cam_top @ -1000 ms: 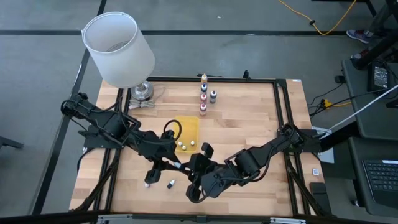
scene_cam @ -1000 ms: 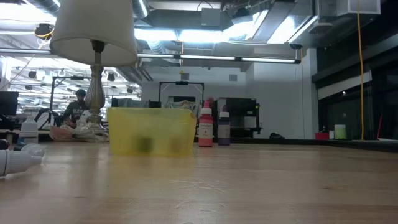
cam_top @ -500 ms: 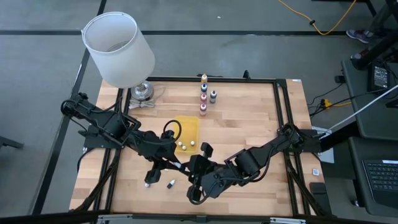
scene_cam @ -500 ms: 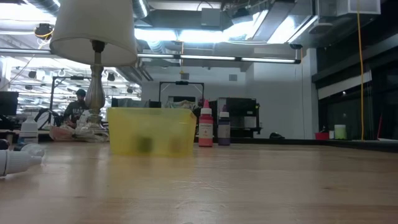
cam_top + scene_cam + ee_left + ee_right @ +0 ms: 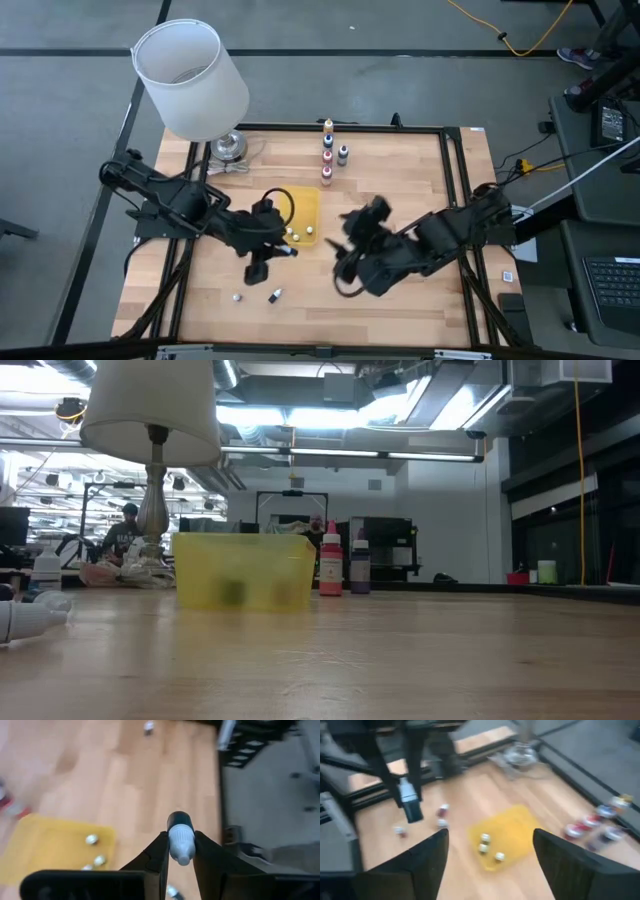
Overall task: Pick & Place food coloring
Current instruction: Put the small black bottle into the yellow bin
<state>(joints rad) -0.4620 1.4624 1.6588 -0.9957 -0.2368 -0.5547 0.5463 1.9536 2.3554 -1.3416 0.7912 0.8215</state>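
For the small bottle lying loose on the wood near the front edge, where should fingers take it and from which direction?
Grip the white-capped dark bottle across its body, coming straight down from above. It lies on its side on the bare table, so the long sides are exposed, though its neighbour sits close. The left gripper already holds a bottle; the open right gripper would likely suit.

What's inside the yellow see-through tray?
The yellow translucent rectangular tray holds three tiny white-capped dropper bottles. In the high view the left gripper overlaps its edge, so anything beneath is hidden.
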